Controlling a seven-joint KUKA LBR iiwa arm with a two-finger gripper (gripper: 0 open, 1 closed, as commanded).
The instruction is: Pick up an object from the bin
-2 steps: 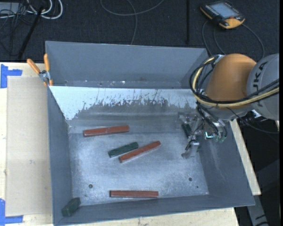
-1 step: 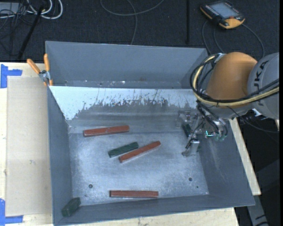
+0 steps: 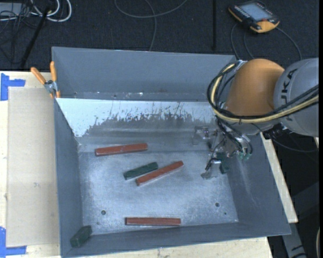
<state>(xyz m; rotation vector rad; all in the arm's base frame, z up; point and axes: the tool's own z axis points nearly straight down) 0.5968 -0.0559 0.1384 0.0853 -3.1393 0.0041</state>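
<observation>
Camera view: gripper (image 3: pixel 214 165) hangs low at the bin's (image 3: pixel 151 79) right side; open or closed, can't tell.
Nearest thing: red-brown stick (image 3: pixel 159 173), mid-floor, close beside a dark green stick (image 3: pixel 140 170).
Handling: likely light, stiff; grasp across its middle.

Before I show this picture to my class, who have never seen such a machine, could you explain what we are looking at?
This is a robot arm, seen by one camera looking down from above and slightly to one side. It reaches in from the right over a grey metal bin. At its tip is the gripper, over the bin's right side. In the bin lie three reddish-brown sticks, a dark green stick beside the middle one, and a small dark green block in the near left corner. None of these is at the gripper.
</observation>
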